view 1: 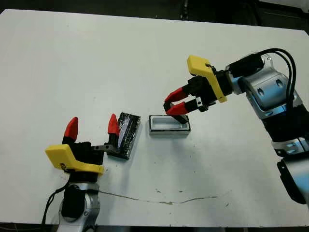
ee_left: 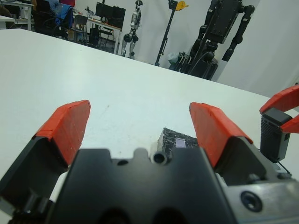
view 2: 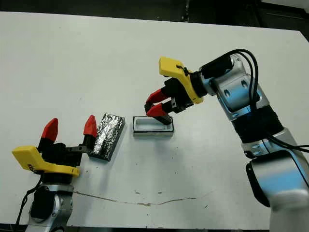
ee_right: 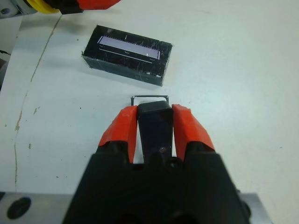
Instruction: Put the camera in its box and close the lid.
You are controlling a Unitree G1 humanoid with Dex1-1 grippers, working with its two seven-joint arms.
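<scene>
My right gripper point(view 1: 177, 106) is shut on the camera point(ee_right: 156, 126), a slim matte black bar held tilted just above the right end of the box point(view 1: 159, 126). The box is a shallow white-lined tray near the table's middle; only its far rim point(ee_right: 149, 97) shows past the camera in the right wrist view. The lid point(view 1: 124, 134), a glossy black slab with a pale stripe, lies flat to the left of the box. My left gripper point(view 1: 91, 128) stands open just left of the lid, its right fingertip point(view 1: 113, 124) close to the lid's edge, holding nothing.
A thin brown crack or stain line point(view 1: 164, 200) runs across the white table point(view 1: 72, 63) near its front edge. Beyond the table's far edge, the left wrist view shows chairs, desks and standing robot frames point(ee_left: 219, 32).
</scene>
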